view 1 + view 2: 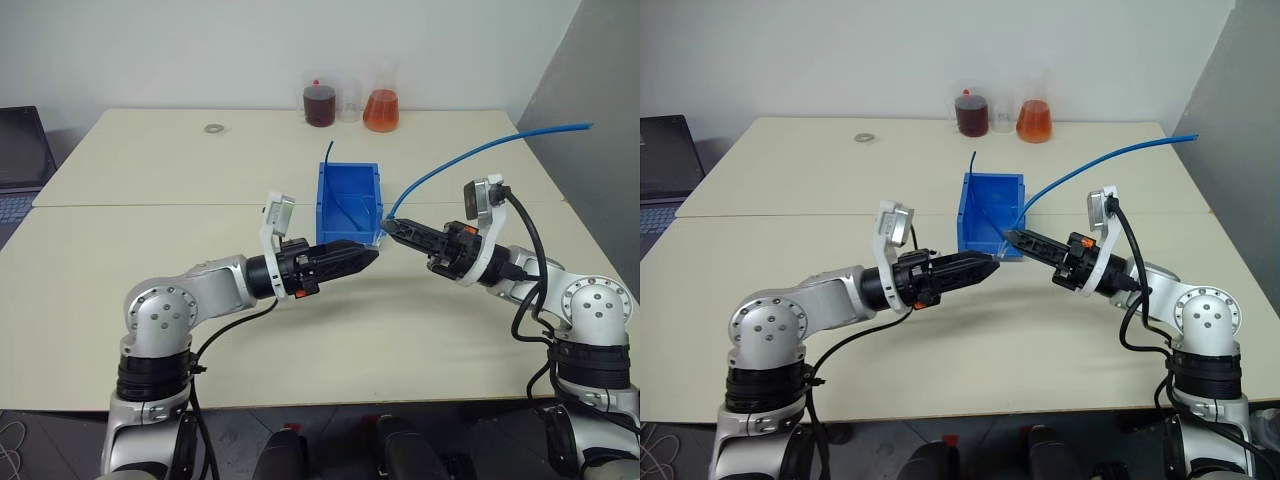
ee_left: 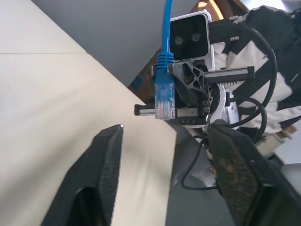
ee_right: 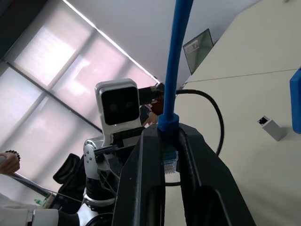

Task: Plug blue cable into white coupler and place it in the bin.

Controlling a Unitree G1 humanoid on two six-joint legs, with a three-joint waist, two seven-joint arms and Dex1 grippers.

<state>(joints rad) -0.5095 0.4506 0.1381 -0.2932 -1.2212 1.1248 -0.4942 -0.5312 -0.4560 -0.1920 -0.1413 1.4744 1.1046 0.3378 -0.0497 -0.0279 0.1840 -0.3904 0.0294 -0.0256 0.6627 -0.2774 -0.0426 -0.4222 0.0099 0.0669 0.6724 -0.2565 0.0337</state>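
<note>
— Left gripper (image 1: 372, 255), six o'clock of bin (image 1: 322, 200): spread, empty. Right gripper (image 1: 393, 226)?
— Clamped on blue cable (image 1: 450, 163) plug, four o'clock of bin.
— Plugged?
— Not yet. White coupler (image 3: 272, 128) loose on table (image 1: 150, 180) beside bin. Mating and binning left.

Bright, even light; sharp, soft shadows.
</note>
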